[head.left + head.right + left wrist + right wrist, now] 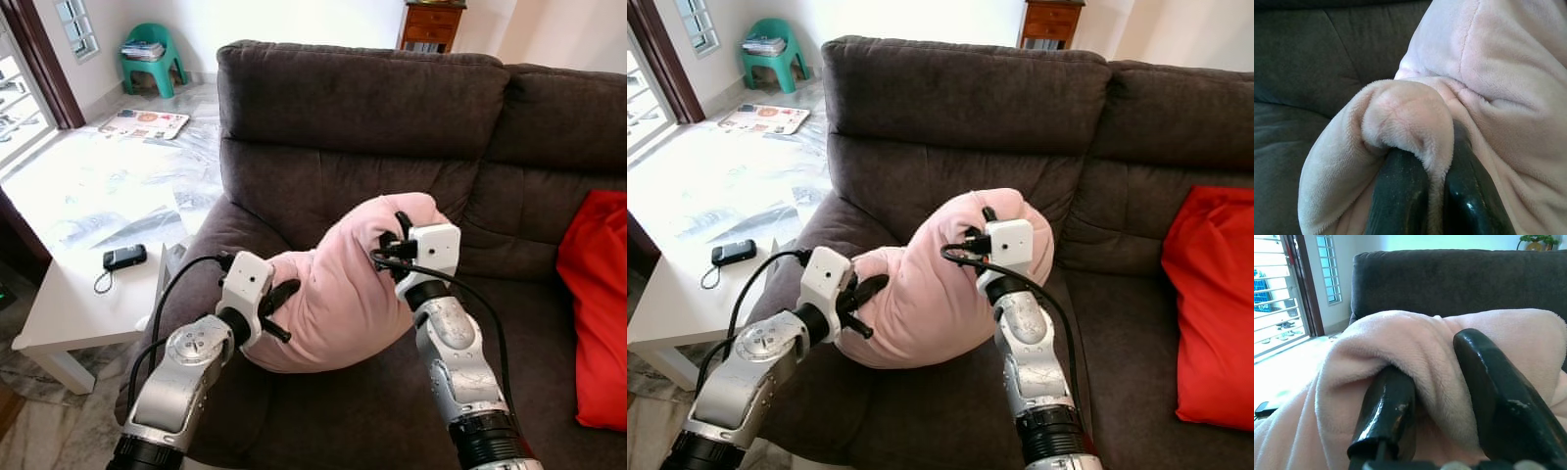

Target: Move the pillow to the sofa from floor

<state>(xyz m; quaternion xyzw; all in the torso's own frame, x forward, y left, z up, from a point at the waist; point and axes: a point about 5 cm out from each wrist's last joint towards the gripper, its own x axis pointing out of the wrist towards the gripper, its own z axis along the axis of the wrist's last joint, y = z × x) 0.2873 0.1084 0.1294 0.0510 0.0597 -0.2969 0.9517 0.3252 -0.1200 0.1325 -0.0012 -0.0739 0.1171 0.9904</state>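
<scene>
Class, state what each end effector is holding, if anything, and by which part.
Both hold the pink pillow: the left end effector pinches a fold at its lower end, the right end effector a fold near its upper end.

Legible text, labels, brands, numbers, signs: none. Printed mat (144,123) on the floor: coloured pictures, any lettering too small to make out.

Two silver forearms with rounded, brushed-metal casings, each ending toward the lower edge of the frame in a black ribbed collar. Round joint cap with small screws on the left wrist, lower left. Wrists carry white boxy housings with small dark holes. Black cables loop from each housing back along the arm. Left gripper (279,311) and right gripper (392,240): glossy black fingers (1501,396), lightly scuffed.
</scene>
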